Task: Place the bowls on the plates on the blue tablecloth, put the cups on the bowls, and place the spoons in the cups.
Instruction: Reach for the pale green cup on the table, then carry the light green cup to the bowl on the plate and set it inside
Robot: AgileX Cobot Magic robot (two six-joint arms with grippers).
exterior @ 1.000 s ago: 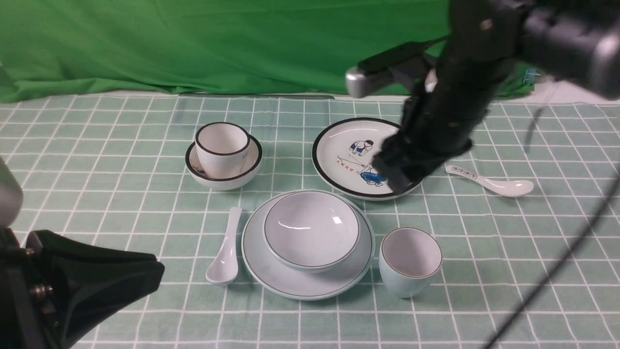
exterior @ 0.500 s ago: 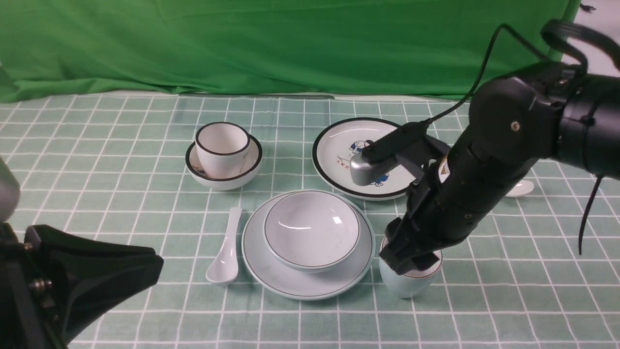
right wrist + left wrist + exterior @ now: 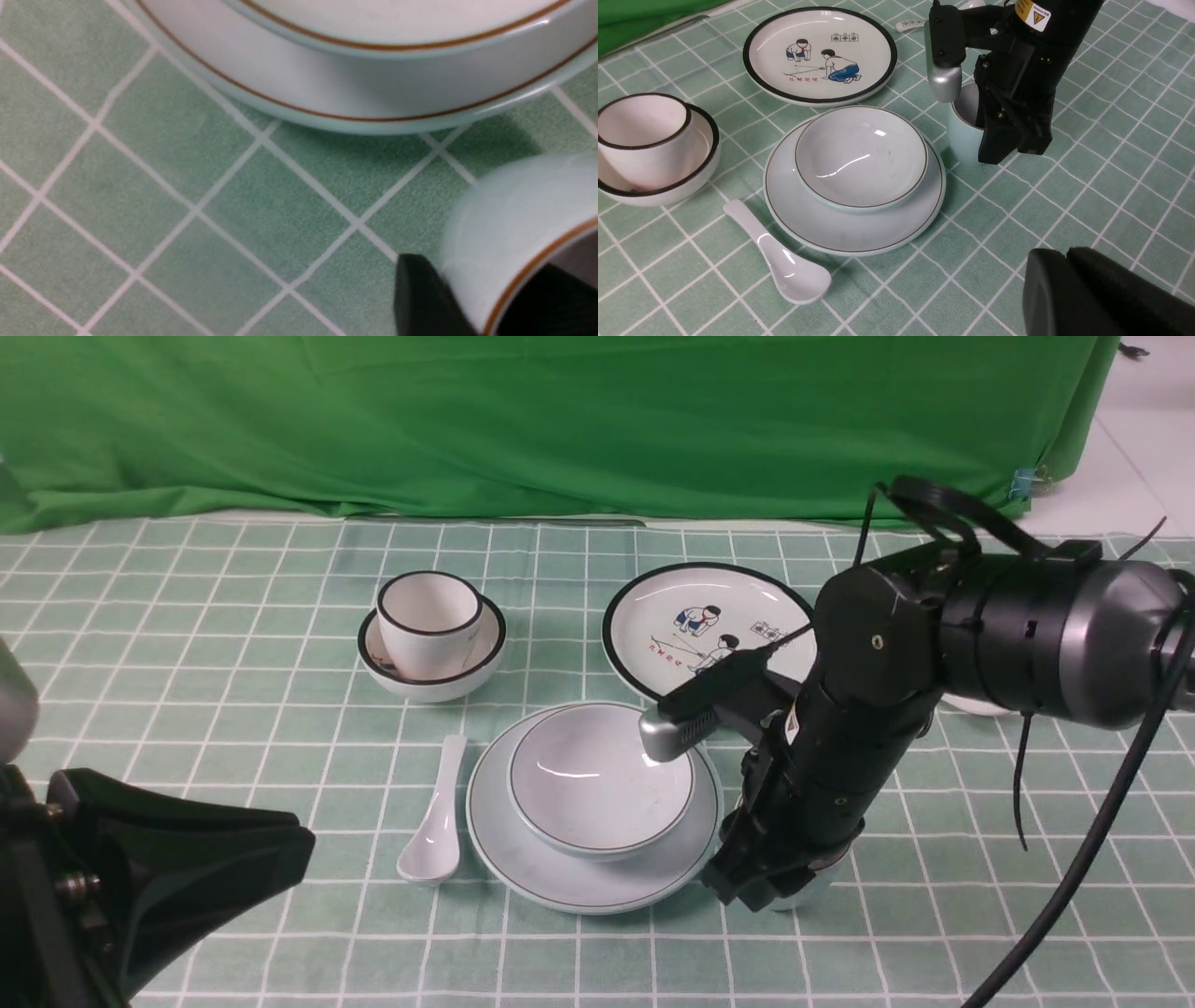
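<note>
The right claw is down on the small pale blue handleless ceramic cup: one finger outside the wall, the other inside, closing on the rim. The cup stands upright on the mint checked tablecloth toward the table's near edge, just right of the round pale blue plate, which carries the shallow pale blue bowl. Toward the far edge, the white black-rimmed cup sits in the white black-rimmed bowl. The left claw waits at the near left corner; it is shut, holding nothing.
</note>
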